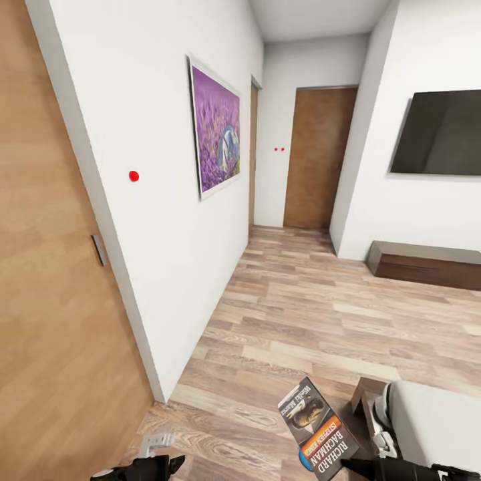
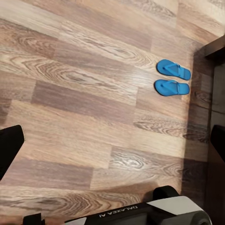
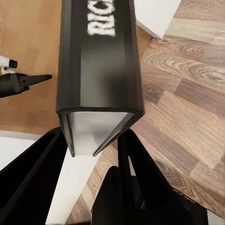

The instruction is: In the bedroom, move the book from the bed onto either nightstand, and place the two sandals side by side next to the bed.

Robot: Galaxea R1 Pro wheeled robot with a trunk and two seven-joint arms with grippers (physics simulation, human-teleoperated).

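Observation:
My right gripper [image 3: 93,140] is shut on the book [image 3: 101,70], a thick dark hardcover with white "RICHARD" lettering, which it holds by one end. In the head view the book [image 1: 319,431] hangs tilted above the floor, beside the corner of the bed [image 1: 437,421] with its off-white mattress. The two blue sandals [image 2: 173,70] [image 2: 172,87] lie side by side on the wood floor, close to a dark frame edge [image 2: 216,47]. My left gripper [image 2: 112,140] is open and empty, well above the floor. It also appears low in the head view [image 1: 157,464]. The nightstand is out of view.
A white wall with the purple lavender picture [image 1: 217,137] runs along the left, next to a wooden door [image 1: 53,300]. Another door [image 1: 317,157] closes the far hallway. A black TV [image 1: 441,133] hangs at right over a low dark cabinet [image 1: 427,264]. Wood-plank floor [image 1: 300,314] stretches ahead.

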